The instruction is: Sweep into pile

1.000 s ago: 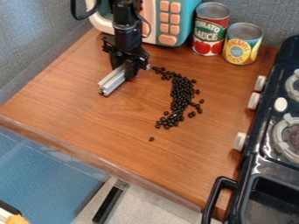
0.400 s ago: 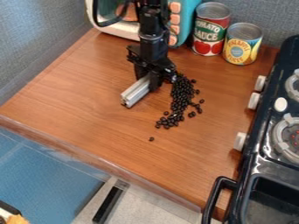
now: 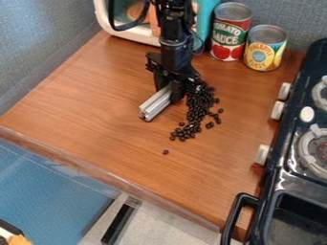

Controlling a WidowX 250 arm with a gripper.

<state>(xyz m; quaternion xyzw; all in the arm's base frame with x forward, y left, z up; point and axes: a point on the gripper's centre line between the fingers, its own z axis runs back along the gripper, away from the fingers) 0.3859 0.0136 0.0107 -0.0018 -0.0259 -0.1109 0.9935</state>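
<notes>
The black gripper (image 3: 171, 91) hangs low over the middle of the wooden counter, shut on a short silver metal bar (image 3: 155, 103). The bar lies low at the counter surface and slants down to the left from the fingers. Right beside the gripper, on its right, black beans (image 3: 198, 107) form a long uneven band running toward the front. The band's upper end meets the gripper and is partly hidden by it. One lone bean (image 3: 165, 151) rests below the band.
Behind the arm stands a teal and white toy microwave (image 3: 129, 32). A red can (image 3: 230, 31) and a yellow-blue can (image 3: 265, 47) are at the back right. The stove (image 3: 290, 158), with white knobs and a black handle, borders the right side. The counter's front edge (image 3: 115, 179) runs diagonally.
The gripper has moved right and slightly toward the front with the bar held. It has come up against the upper beans, some of which are now pushed slightly right.
</notes>
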